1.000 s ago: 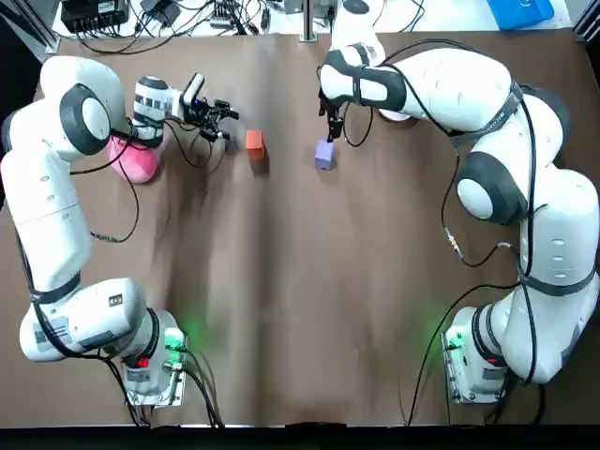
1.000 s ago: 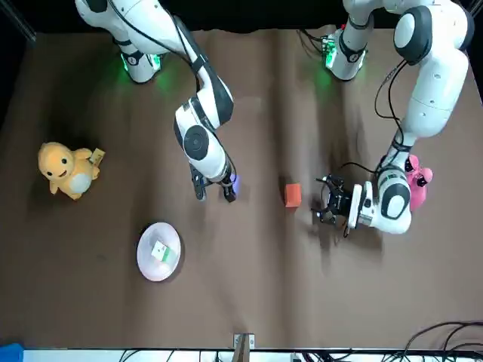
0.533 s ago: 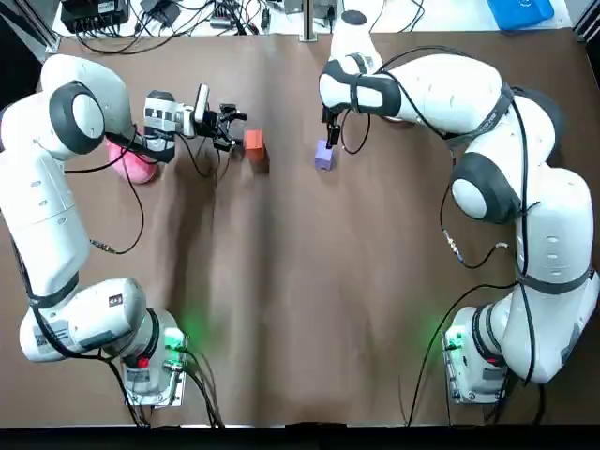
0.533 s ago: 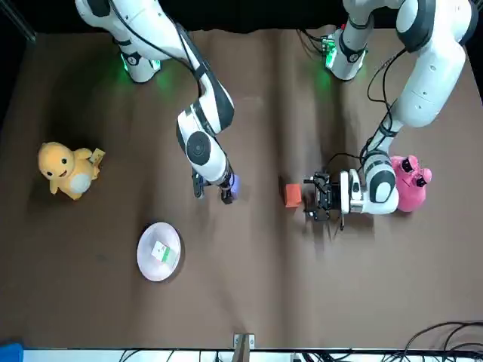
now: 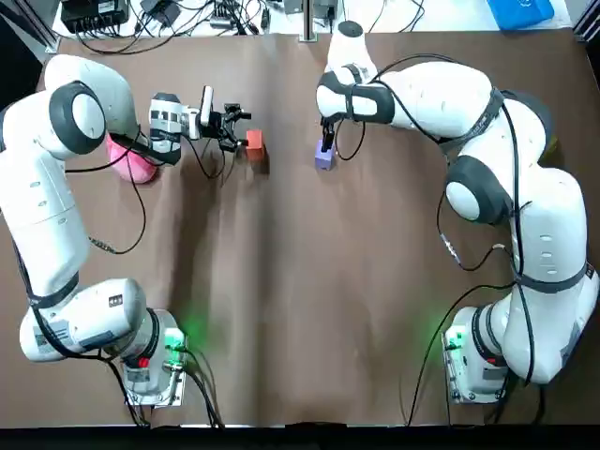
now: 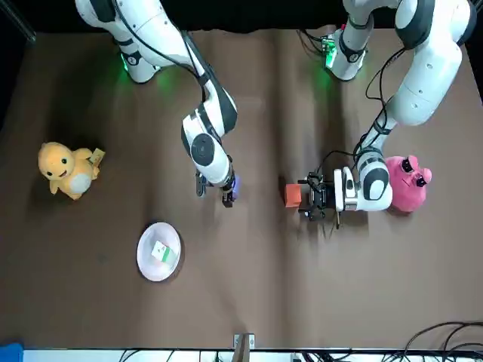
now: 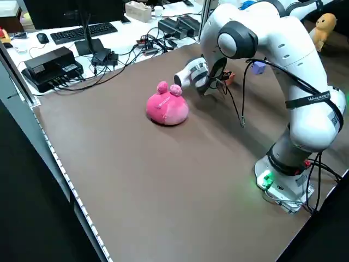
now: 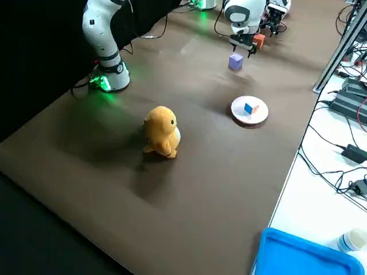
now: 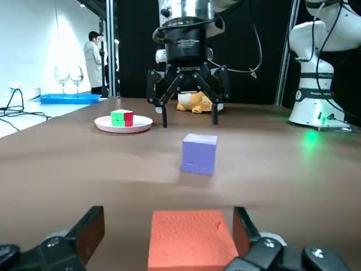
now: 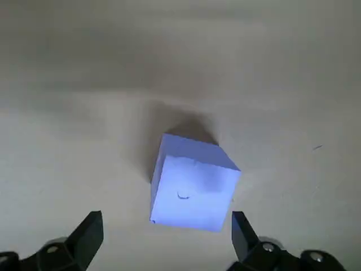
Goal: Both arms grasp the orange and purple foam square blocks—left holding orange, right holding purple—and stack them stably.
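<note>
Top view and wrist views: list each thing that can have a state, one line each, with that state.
orange block: on table, not gripped
purple block: on table, not gripped, unstacked
left gripper: open, fingers flanking orange block
right gripper: open, above purple block
white plate: holds a small cube

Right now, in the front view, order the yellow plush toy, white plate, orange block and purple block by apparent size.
1. yellow plush toy
2. white plate
3. orange block
4. purple block, ranked last with doubt: the right gripper hides part of it.
</note>
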